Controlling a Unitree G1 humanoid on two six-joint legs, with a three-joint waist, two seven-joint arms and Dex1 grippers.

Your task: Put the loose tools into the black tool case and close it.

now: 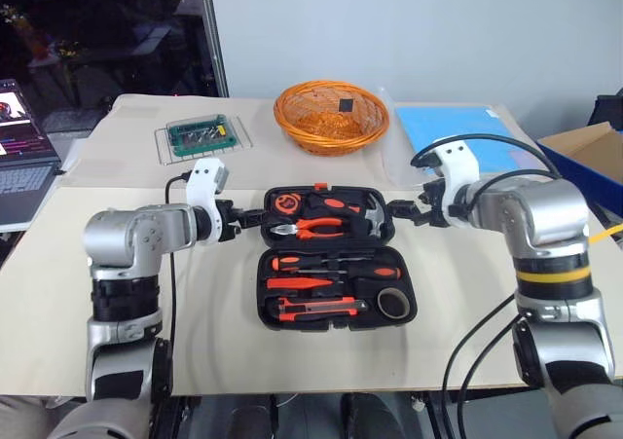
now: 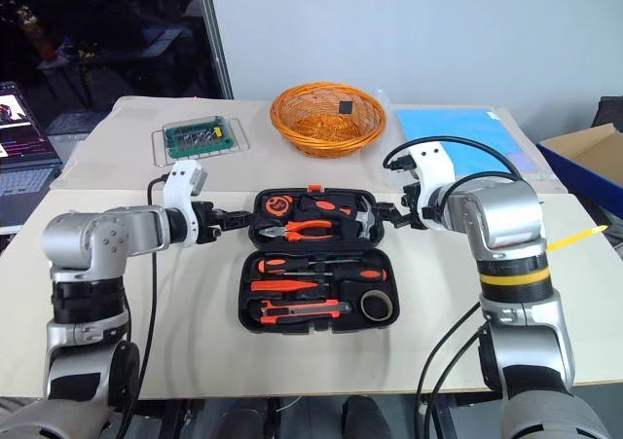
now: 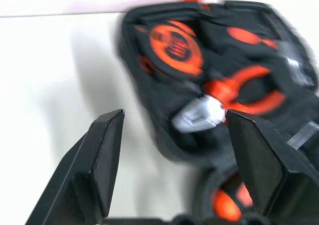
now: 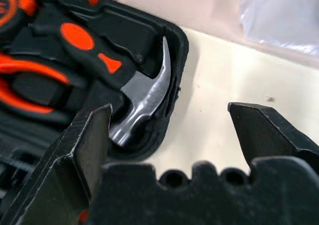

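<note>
Although every tool I can see sits in a recess, the black tool case lies wide open, so closing looks like the step left.

Case: mid-table on the cream cover, both halves flat, the far half holding the bigger tools, the near half the thin ones.

Far half, counted: one orange tape measure, one pair of pliers, one hammer with its steel head at the right rim.

Near half, counted: two screwdrivers with orange-and-black handles lying crosswise, as far as I can make out; one flat knife-like tool along the near edge; one dark tape ring in the right corner.

Loose tools on the table: I see none, so loading looks done.

Left gripper: fingers spread apart, holding nothing, just off the left rim of the far half; the wrist view shows bare table and part of the case between them.

Right gripper: fingers wide apart and empty, just beside the right rim by the hammer head.

Remaining, as I judge it: fold the far half over the near half and press it shut.

Beyond the case: one orange wicker basket, one green-topped clear box, one blue sheet, one laptop off the table's left edge, one cardboard box off to the right.
</note>
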